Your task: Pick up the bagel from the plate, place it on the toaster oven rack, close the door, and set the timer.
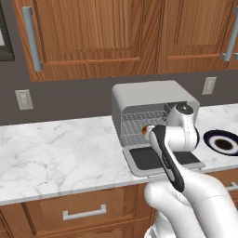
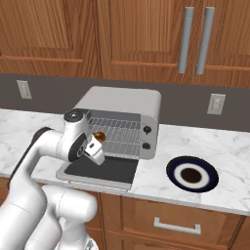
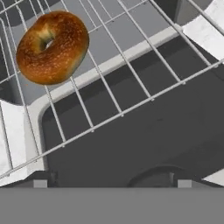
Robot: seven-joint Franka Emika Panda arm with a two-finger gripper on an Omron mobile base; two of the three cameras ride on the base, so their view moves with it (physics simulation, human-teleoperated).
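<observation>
Step in hand: bagel drop looks done, by my read — the bagel (image 3: 52,47) lies on the toaster oven rack (image 3: 131,83) at about 10 o'clock in the hand view, nothing touching it.
Gripper: the gripper (image 2: 95,147) hangs just in front of the oven mouth over the lowered door (image 2: 101,171); jaws spread wide, holding nothing.
Bagel, base views: a small brown spot (image 2: 99,135) around the rack's middle, right beside the hand.
Door: folded flat toward the counter edge, glass panel up, not yet shut.
Next move calls for: backing the hand clear of the opening, then getting under the door's front lip and swinging it up; after that, a knob (image 2: 146,129) on the oven's right panel for the timer. Which knob is the timer, I cannot tell.
Plate: the plate (image 2: 192,174) sits bare on the marble at the oven's 4 o'clock in the right base view.
Count: one bagel, one plate, one rack, one door, two knobs.
</observation>
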